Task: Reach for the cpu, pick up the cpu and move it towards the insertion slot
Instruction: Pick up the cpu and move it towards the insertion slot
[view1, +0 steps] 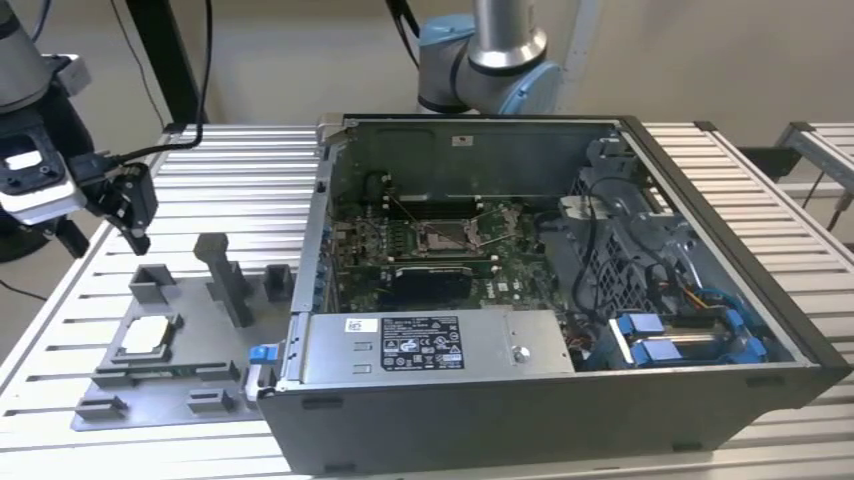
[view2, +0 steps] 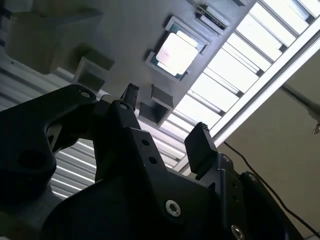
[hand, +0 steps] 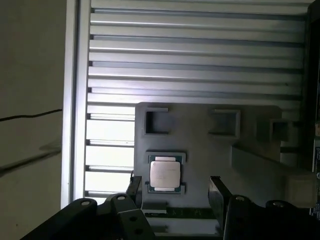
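Observation:
The cpu (view1: 147, 335) is a small silvery square chip lying flat in a holder on the grey fixture plate (view1: 187, 375), at the exterior view's left. It shows in both wrist views (view2: 176, 52) (hand: 165, 173). My gripper (view1: 131, 225) hangs above the plate's far end, well apart from the chip. Its fingers are open with nothing between them (view2: 165, 120) (hand: 175, 192). The insertion slot (view1: 441, 235) is the square metal-framed socket on the green board inside the open computer case (view1: 534, 400).
Grey blocks and a tall post (view1: 220, 275) stand on the fixture plate between the chip and the case wall. The case's raised side walls ring the board. The ribbed metal table (view1: 240, 170) extends behind the plate. A second arm (view1: 487, 60) stands behind the case.

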